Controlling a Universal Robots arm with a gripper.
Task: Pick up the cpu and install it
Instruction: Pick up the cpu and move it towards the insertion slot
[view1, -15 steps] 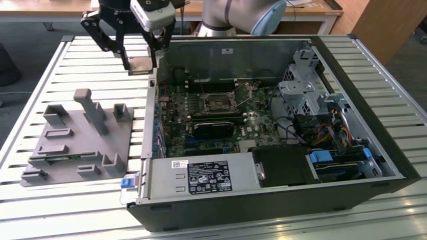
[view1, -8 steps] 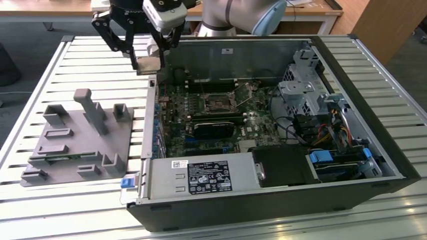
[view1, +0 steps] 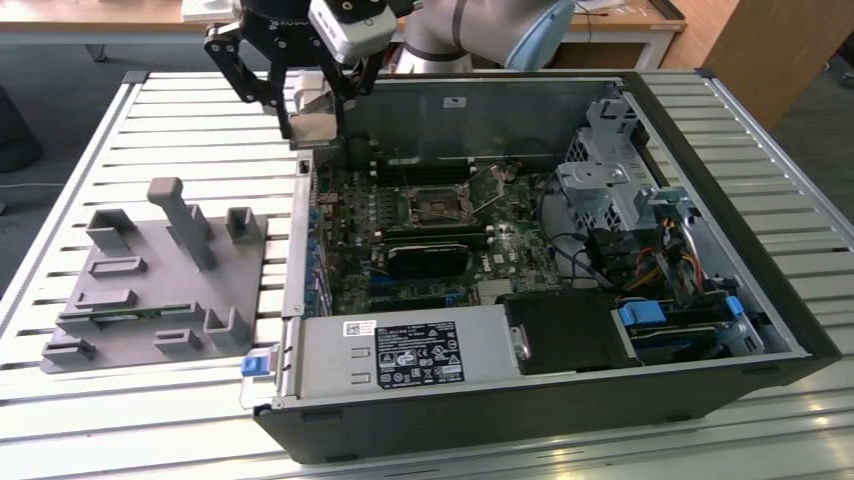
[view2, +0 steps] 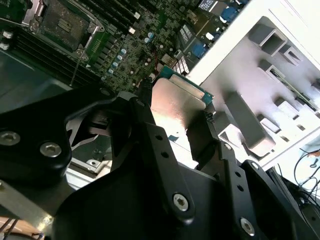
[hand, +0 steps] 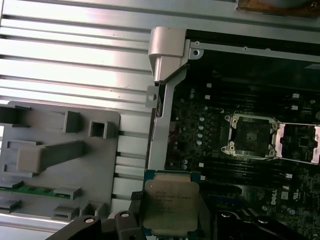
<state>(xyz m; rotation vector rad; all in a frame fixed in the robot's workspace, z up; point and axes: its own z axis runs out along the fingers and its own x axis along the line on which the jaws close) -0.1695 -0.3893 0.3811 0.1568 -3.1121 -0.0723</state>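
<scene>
The black tool (view2: 177, 107) is pinching the cpu (view2: 172, 100) by two opposite edges, its fingers (view2: 150, 135) pressed against the chip's sides. In the first wrist view the cpu (hand: 170, 206) shows a silvery top with a green rim, held above the wall of the open computer case (hand: 164, 110). In the exterior view the tool (view1: 314, 105) hangs at the upper left of the frame over the case's corner, apart from the open socket (view1: 437, 207) near the frame's middle. A grey fixture (view1: 160, 280) lies on the slatted surface (view1: 160, 120) at the left, a green memory stick (view1: 127, 317) in it.
</scene>
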